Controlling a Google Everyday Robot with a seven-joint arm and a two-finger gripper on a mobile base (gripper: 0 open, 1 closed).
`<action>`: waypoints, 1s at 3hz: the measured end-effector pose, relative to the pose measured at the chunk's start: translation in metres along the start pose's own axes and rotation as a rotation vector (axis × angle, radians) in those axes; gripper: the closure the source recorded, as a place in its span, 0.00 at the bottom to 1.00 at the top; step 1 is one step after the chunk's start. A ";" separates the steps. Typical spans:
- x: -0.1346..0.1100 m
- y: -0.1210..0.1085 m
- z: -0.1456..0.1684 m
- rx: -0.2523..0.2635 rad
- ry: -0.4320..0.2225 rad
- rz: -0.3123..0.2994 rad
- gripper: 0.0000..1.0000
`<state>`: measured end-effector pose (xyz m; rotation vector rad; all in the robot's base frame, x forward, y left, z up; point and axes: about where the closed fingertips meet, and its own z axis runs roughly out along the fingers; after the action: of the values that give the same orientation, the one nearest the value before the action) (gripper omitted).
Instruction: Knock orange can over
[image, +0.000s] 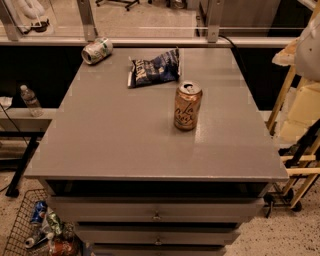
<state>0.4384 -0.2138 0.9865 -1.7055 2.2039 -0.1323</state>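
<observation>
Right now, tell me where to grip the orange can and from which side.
Grip the orange can mid-body, probably from the right: it stands upright, slim and round, and the claw hangs at the view's upper right edge.

The orange can (187, 106) is lettered in a dark colour; behind it are seen a dark blue chip bag (152, 68) and a green-and-white can (97, 50), on a grey table (125, 145).

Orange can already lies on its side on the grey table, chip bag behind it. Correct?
No: in the camera view the orange can stands upright on the grey table, chip bag behind it. The gripper is at the right edge, away from it.
</observation>
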 end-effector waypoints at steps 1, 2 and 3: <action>0.000 0.000 0.000 0.000 0.000 0.000 0.00; 0.000 -0.002 0.001 0.017 -0.034 0.028 0.00; 0.018 -0.005 0.035 -0.002 -0.141 0.176 0.00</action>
<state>0.4509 -0.2279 0.9516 -1.4654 2.2357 0.0334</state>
